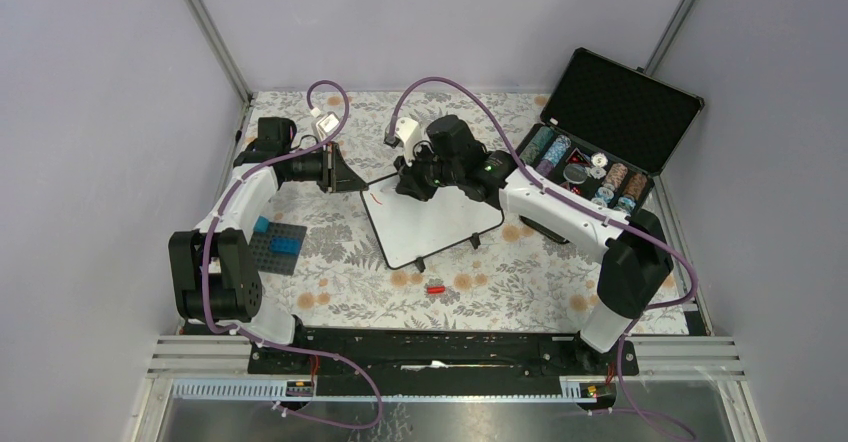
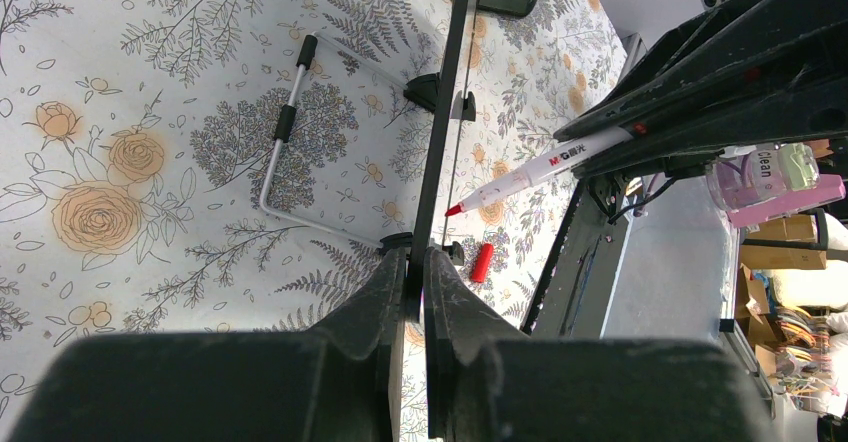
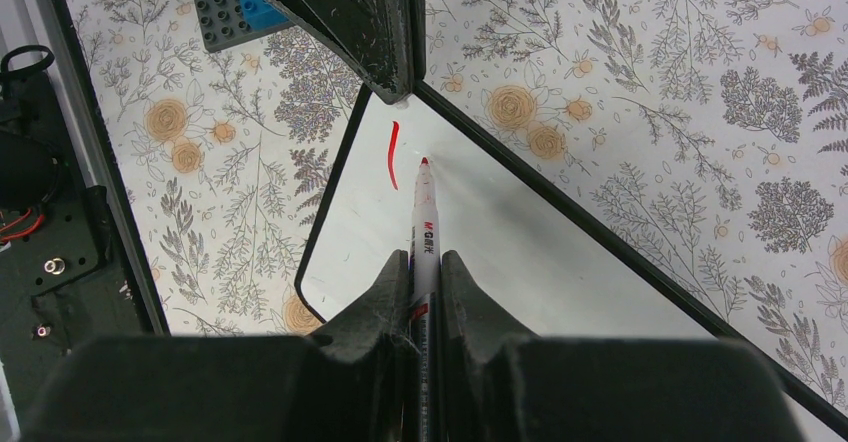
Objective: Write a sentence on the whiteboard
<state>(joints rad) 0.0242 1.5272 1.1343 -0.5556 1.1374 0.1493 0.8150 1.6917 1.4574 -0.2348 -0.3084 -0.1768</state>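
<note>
**Hard to make out**
- Top view: the right arm's wrist covers the far end of the whiteboard [image 1: 430, 224] and hides the marker.
- Left wrist view: the board is seen edge-on, so its writing face cannot be read.
- Whether the marker's tip touches the board or sits just off it cannot be told.
- The contents of the black case [image 1: 610, 122] at the far right are too small to name.

**Holdings**
- Left tool [image 2: 415, 262]: clamped on the whiteboard's thin black rim at its far left corner.
- Right tool [image 3: 425, 262]: closed on a white marker [image 3: 424, 212], red tip pointing away from the wrist.
- Whiteboard: mid-desk, skewed, between the two arms.
- Writing: one short red stroke [image 3: 393, 154] near the held corner. The marker tip is just beside it, to its right in the right wrist view.
- Red cap [image 1: 435, 288]: on the desk [image 1: 500, 282], just off the board's near edge.
- Grey brick plate [image 1: 275, 247] with blue bricks: near the left arm, apart from the board.
</note>
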